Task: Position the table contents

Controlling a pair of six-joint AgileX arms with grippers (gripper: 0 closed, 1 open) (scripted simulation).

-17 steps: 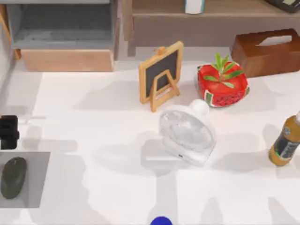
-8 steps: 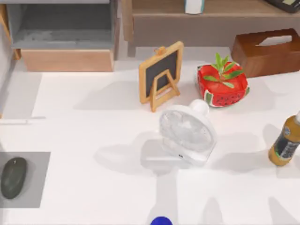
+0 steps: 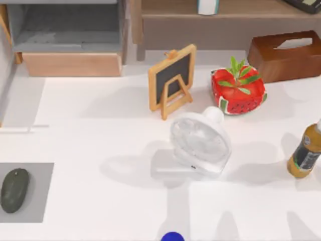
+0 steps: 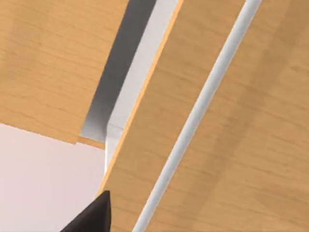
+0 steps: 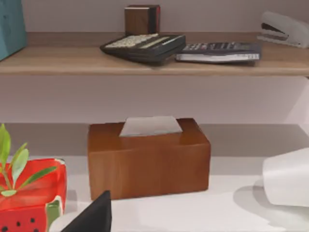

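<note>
Mouse lies on grey mat, table's left edge. Cannot tell either gripper's grasp.

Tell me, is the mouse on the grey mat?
Yes. The mouse lies flat on the grey mat, near the table's left edge.

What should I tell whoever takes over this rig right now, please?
Left tool: a dark fingertip shows in the left wrist view, facing wooden panels beside the white table; fingers' state unclear.
Right tool: a dark fingertip shows in the right wrist view, facing the wooden tissue box; state unclear.
Computer mouse: free on the grey mat at the table's left edge, apparently placed.
White and teal book-like item: on the shelf; probably what remains to position.
</note>
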